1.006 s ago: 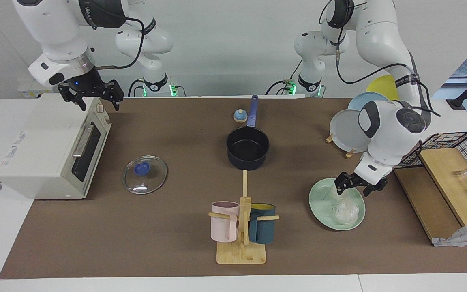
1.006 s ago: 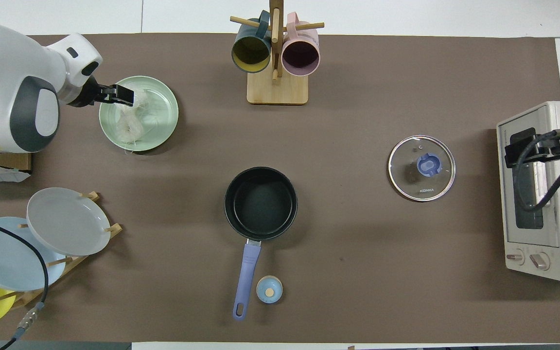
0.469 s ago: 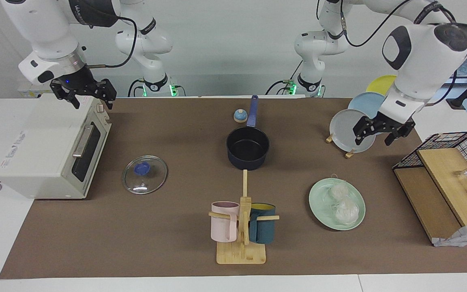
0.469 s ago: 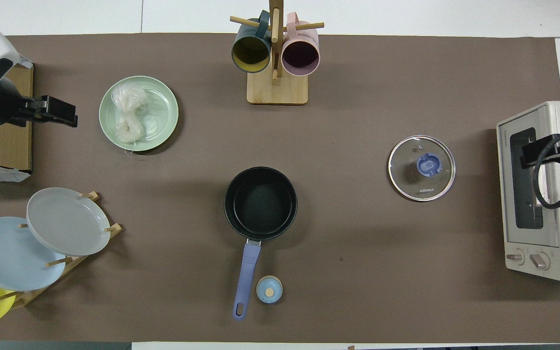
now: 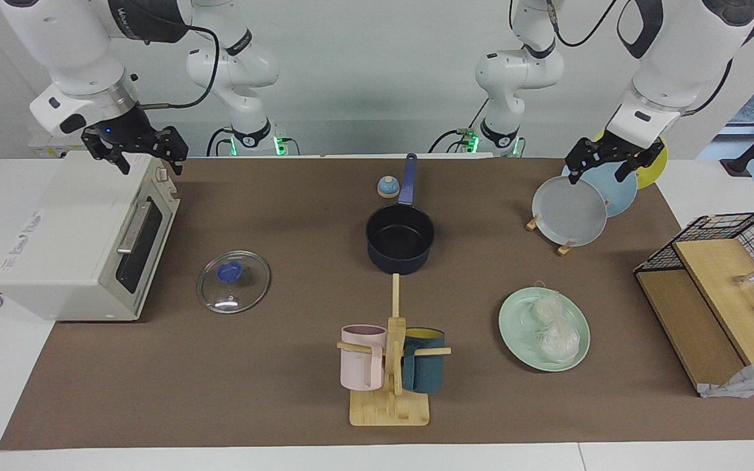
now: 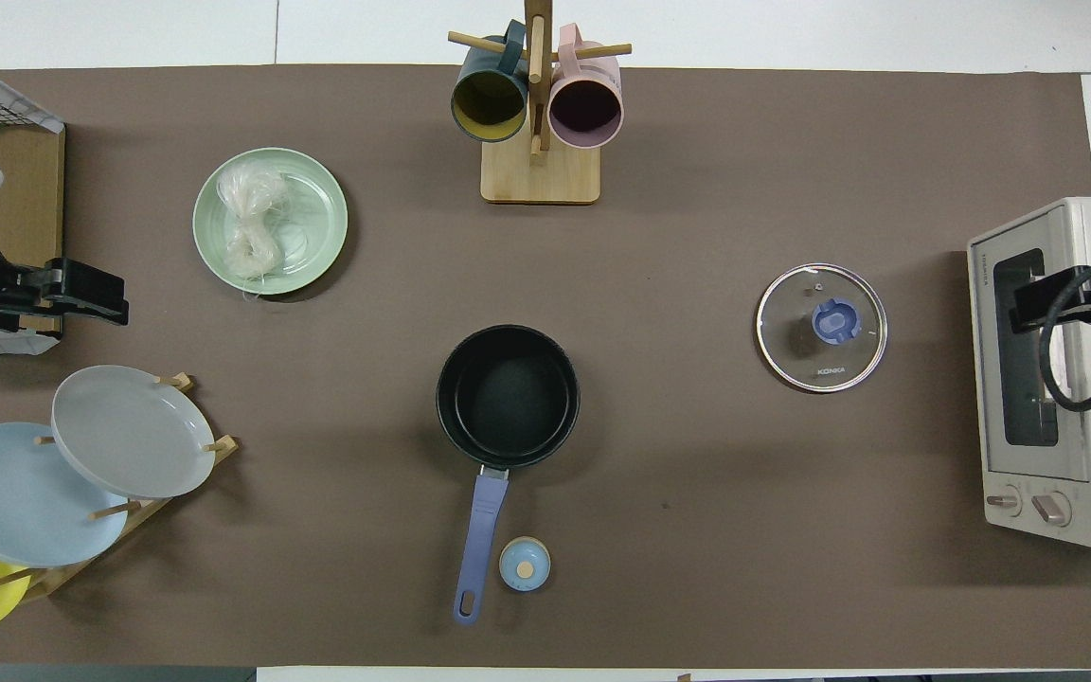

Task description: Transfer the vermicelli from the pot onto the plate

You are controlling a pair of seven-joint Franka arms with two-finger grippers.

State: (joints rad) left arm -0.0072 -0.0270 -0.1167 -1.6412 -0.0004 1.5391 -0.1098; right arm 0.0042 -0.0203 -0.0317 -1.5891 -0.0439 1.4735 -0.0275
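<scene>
The vermicelli (image 5: 551, 324) lies in two pale clumps on the mint-green plate (image 5: 514, 335), toward the left arm's end of the table; it also shows on the plate (image 6: 321, 220) in the overhead view (image 6: 252, 224). The dark navy pot (image 5: 400, 239) with its blue handle stands mid-table, its black inside bare, as the overhead view (image 6: 508, 396) shows. My left gripper (image 5: 597, 169) is open and empty, raised over the plate rack; it shows in the overhead view too (image 6: 91, 296). My right gripper (image 5: 141, 157) is open and empty, waiting over the toaster oven.
A toaster oven (image 5: 76, 242) stands at the right arm's end, with a glass lid (image 5: 233, 281) beside it. A mug rack (image 5: 391, 366) holds a pink and a teal mug. A rack holds grey (image 5: 569, 212), light blue and yellow plates. A wire basket (image 5: 737, 229) and boards are at the left arm's end.
My left gripper let go of the vermicelli on the plate, rose, and moved toward the robots to over the plate rack. My right gripper shifted slightly over the toaster oven.
</scene>
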